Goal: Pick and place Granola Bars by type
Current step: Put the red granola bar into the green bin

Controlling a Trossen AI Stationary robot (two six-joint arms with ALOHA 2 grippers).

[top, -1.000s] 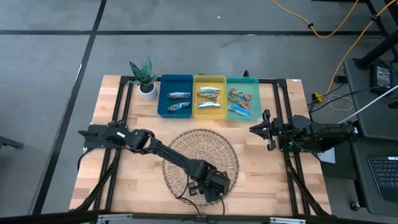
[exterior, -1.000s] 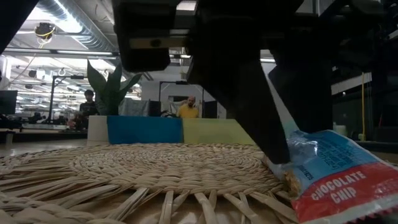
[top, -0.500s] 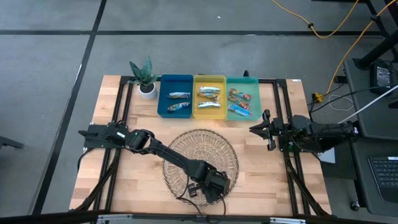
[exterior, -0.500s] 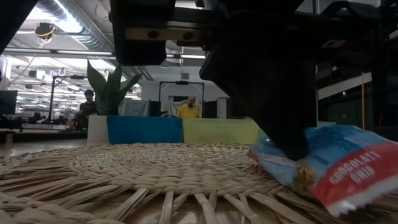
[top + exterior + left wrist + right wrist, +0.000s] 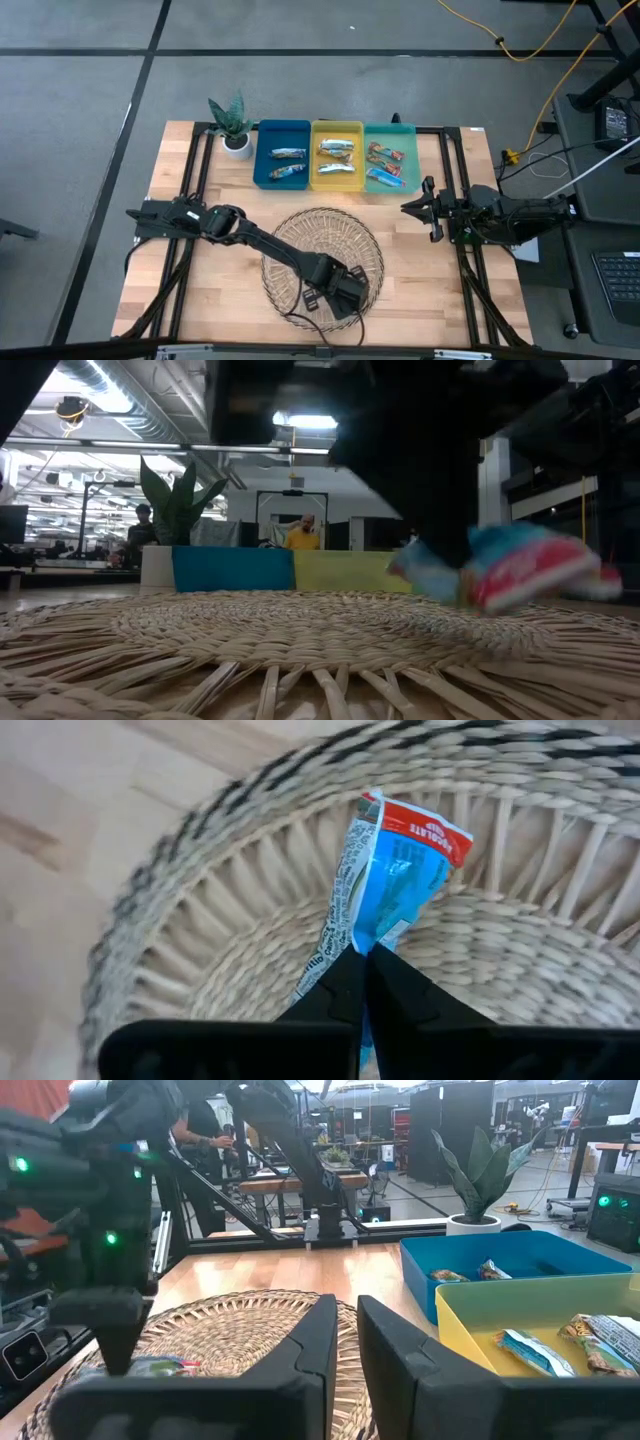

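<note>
while the left gripper point(image 5: 362, 960) sits over the wicker basket point(image 5: 290, 240) at about five o'clock of its round, its fingers are pinched tight around the middle of a blue-and-red chocolate chip bar point(image 5: 395, 880). low view shows that bar point(image 5: 520, 565) clear of the weave, blurred, so likely just off the basket floor.

right gripper point(image 5: 428, 209) waits at three o'clock of the basket, near the table's right rail, fingers nearly together, nothing between them.

trays sit at twelve o'clock of the basket: blue tray point(image 5: 262, 170), yellow tray point(image 5: 338, 127), green tray point(image 5: 410, 160), each with bars already in. green tray holds a blue bar point(image 5: 384, 178) and two brown/red ones point(image 5: 385, 154). the held bar looks closest to that blue one, so green tray is my guess for the drop.

risks, as judged:
- grip is across the bar's body; bar sticks out on both sides of the fingers, could swing or slip out on the carry.
- shiny wrapper, thin pinch: a fast move may shake it loose short of the trays.
- either end may catch the basket rim or a tray wall.
- wrong tray if the colour is misread.
- potted plant point(image 5: 232, 125) stands at nine o'clock of the blue tray, off the likely path.
</note>
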